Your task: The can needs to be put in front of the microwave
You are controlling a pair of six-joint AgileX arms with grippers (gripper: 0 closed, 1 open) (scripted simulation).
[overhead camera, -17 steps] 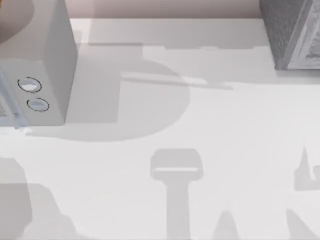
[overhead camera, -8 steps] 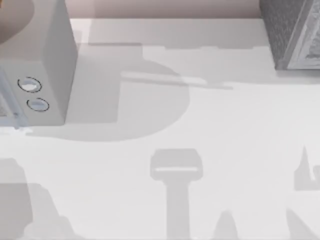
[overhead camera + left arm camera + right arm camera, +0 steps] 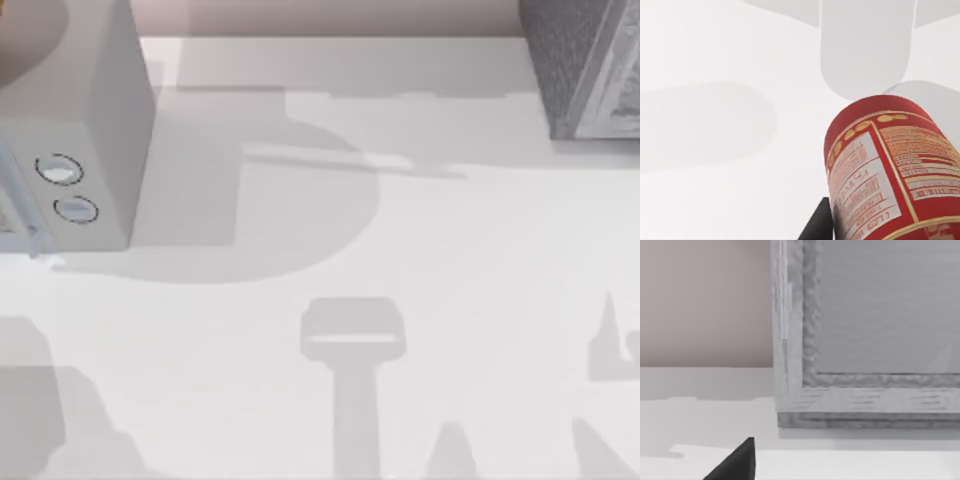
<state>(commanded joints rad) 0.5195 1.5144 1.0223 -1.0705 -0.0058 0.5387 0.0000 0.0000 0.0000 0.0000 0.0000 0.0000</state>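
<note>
The can (image 3: 890, 170) carries panels of fine print (red on silver, gold on red), none of it legible.

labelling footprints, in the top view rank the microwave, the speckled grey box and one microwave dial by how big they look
1. microwave, largest as shown
2. speckled grey box, smaller as shown, but both are cut off by the picture's edge, so this order is unsure
3. microwave dial, clearly smallest

red-and-gold can (image 3: 890, 170), pale grey microwave (image 3: 90, 150)
</note>
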